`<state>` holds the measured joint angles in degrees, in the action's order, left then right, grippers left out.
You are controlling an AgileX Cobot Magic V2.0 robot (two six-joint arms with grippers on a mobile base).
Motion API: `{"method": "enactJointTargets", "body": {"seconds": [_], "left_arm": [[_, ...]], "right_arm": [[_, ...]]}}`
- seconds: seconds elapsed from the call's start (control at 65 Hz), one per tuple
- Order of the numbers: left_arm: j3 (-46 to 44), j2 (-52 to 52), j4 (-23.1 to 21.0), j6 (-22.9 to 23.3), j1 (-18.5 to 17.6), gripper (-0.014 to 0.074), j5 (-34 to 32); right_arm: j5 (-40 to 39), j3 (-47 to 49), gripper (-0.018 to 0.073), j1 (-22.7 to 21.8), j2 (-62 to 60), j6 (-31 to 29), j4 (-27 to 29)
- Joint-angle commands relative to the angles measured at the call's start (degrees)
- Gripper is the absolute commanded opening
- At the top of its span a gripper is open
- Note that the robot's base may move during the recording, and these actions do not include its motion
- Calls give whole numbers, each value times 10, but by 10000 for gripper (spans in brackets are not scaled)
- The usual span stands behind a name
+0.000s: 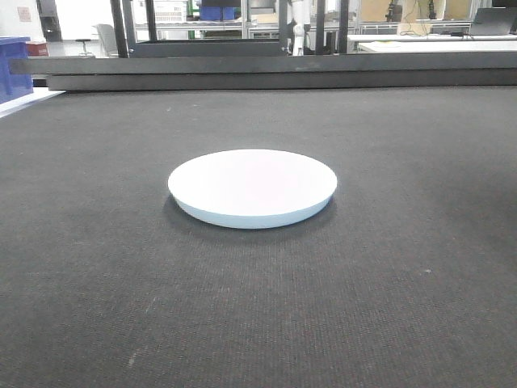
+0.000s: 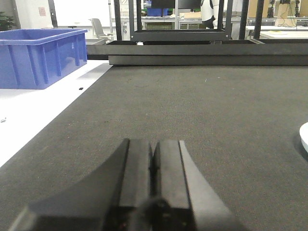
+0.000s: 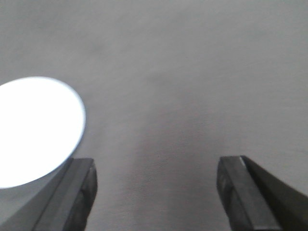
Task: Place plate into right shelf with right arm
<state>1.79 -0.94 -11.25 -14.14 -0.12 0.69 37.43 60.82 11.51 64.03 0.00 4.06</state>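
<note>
Hovering over the dark mat [image 3: 192,72], the right gripper [image 3: 156,163] has its jaws spread wide with nothing between them. The plate [image 3: 33,130] lies ahead and off to the left in the wrist view, outside the gap and just past the finger [image 3: 79,187] on that side. They do not touch. The right arm looks the nearer one and would likely need to shift toward that side to straddle the rim. Being round, the plate has no long axis to align with. The left gripper [image 2: 154,149] hangs above the mat with its fingers pressed together, the plate well off to its right. Farther back stands a blue bin [image 2: 38,55]. The steel shelf can be picked out.
</note>
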Motion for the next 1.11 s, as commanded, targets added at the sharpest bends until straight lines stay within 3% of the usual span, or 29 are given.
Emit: {"method": "enactJointTargets", "body": {"seconds": [0.0, 0.2, 0.338, 0.646, 1.092], "left_arm": [[6, -6, -1, 1, -4, -47, -50], [6, -6, -1, 1, -4, -47, -50], [6, -6, -1, 1, -4, -47, -50], [6, -6, -1, 1, -4, -47, -50], [6, -6, -1, 1, -4, -47, -50]], "right_arm": [[30, 95, 621, 44, 70, 18, -5], [134, 251, 621, 137, 240, 89, -41], [188, 326, 621, 164, 336, 130, -56], [167, 351, 621, 174, 436, 177, -72], [140, 350, 615, 173, 500, 186, -77]]}}
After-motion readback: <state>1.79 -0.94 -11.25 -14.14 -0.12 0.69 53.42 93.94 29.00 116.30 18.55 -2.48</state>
